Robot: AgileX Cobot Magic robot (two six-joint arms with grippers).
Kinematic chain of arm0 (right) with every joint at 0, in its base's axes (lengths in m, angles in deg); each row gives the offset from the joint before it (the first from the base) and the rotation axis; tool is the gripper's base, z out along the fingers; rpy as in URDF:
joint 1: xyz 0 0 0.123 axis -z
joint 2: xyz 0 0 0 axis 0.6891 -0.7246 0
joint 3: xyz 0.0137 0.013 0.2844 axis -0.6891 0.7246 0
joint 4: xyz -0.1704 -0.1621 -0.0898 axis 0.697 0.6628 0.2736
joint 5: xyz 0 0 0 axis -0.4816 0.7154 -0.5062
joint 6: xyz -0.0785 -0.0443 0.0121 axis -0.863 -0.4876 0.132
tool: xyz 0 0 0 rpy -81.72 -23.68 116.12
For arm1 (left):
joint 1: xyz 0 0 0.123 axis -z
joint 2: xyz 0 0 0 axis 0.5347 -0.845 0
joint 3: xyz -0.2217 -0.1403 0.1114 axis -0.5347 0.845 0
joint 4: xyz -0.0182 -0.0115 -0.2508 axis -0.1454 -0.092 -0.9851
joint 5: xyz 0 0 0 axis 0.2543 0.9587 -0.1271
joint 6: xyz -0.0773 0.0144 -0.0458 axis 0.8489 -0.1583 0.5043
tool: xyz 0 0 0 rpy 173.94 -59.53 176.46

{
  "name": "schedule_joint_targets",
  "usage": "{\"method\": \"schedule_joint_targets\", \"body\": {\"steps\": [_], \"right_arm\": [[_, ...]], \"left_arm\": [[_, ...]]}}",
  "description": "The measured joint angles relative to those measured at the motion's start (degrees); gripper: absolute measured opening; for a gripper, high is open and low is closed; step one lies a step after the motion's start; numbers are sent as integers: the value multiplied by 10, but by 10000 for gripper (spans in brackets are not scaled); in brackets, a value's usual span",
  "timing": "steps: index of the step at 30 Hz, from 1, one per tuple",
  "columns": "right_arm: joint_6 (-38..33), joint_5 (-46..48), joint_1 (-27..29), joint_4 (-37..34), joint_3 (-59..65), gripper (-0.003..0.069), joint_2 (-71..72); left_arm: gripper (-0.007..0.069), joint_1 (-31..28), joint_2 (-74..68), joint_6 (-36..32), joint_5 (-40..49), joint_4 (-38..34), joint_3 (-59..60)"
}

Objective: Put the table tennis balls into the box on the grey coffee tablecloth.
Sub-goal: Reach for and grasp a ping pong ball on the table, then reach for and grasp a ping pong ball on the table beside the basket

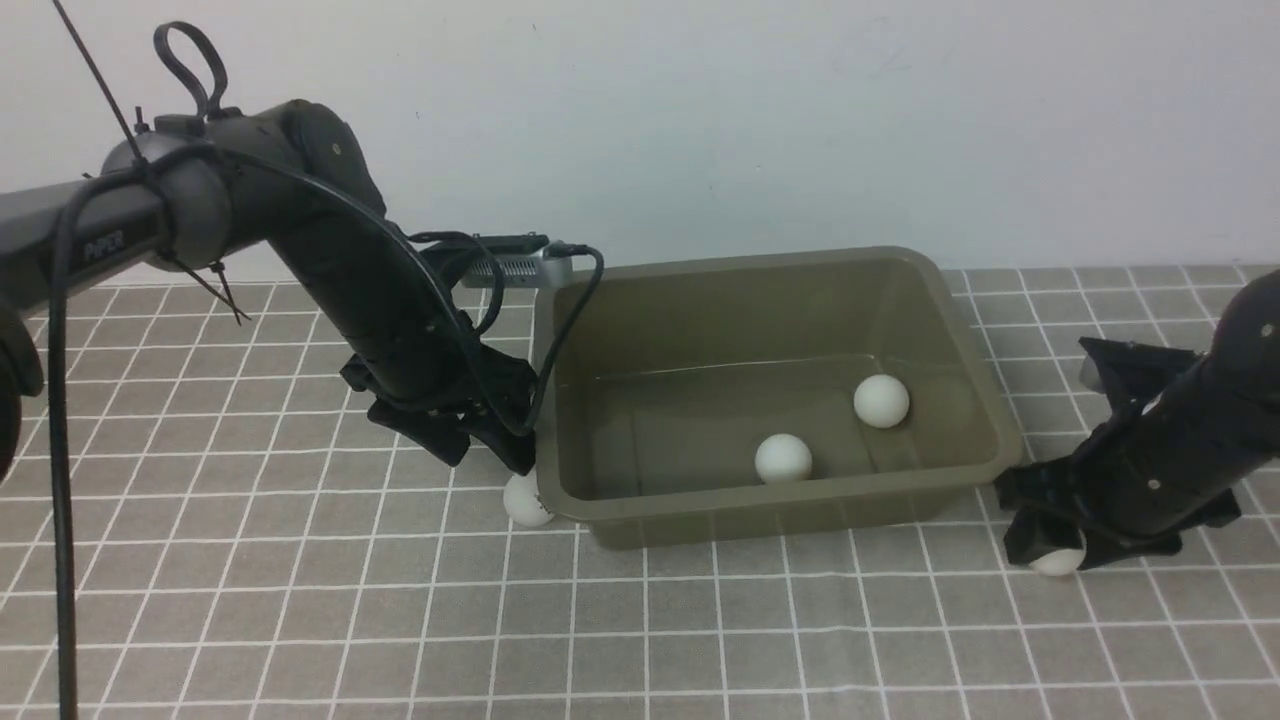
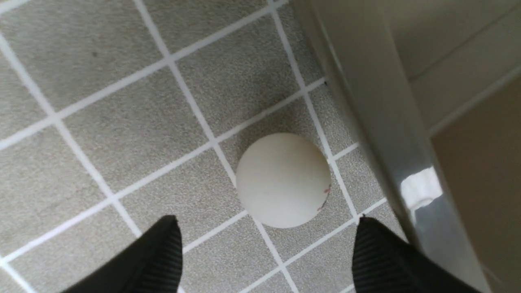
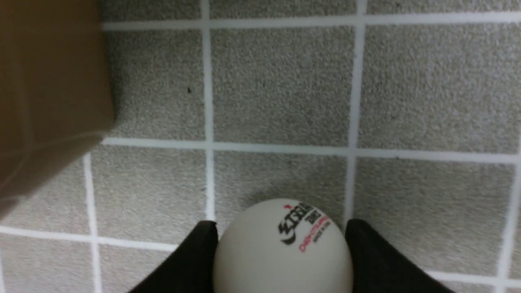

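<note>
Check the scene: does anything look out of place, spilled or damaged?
Nothing is spilled or damaged. Two balls lie in the box. The other two are outside on the tablecloth: one ball beside the box's near left corner, ahead of the open left gripper, and the marked ball clamped between the fingers of the right gripper.
</note>
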Motion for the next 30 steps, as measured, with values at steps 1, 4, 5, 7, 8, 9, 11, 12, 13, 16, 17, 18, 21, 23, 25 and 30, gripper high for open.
{"method": "schedule_joint_targets", "body": {"steps": [1,4,5,7,8,9,11,12,13,16,17,18,21,23,25,30], "right_arm": [[7,4,0,7,0,360,4],[44,14,0,40,0,360,38],[58,17,0,47,0,360,52],[78,18,0,58,0,360,91],[85,18,0,59,0,360,118],[88,18,0,59,-1,360,128],[91,20,0,57,-12,360,154],[91,20,0,56,-13,360,155],[93,25,0,51,-31,360,164],[94,37,0,47,-52,360,165],[94,41,0,47,-56,360,165],[95,43,0,46,-60,360,165],[95,43,0,42,-63,360,165],[96,43,0,33,-63,360,165],[94,43,0,27,-63,360,165],[79,40,0,6,-63,360,161]], "left_arm": [[503,4,-3,0,0,4,0],[503,13,-16,0,0,18,0],[503,16,-19,0,0,24,0],[503,19,-24,0,-3,28,0],[503,20,-25,0,-7,31,0],[503,20,-25,0,-12,31,0],[503,20,-26,-1,-23,29,0],[503,20,-26,-1,-23,29,0],[503,20,-26,-3,-30,23,0],[503,21,-27,-7,-32,12,0],[503,21,-27,-8,-32,8,0],[503,22,-27,-8,-33,6,0],[503,28,-27,-10,-33,5,0],[503,33,-33,-11,-33,5,0],[500,37,-38,-11,-33,5,0],[341,38,-43,-8,-36,12,0]]}}
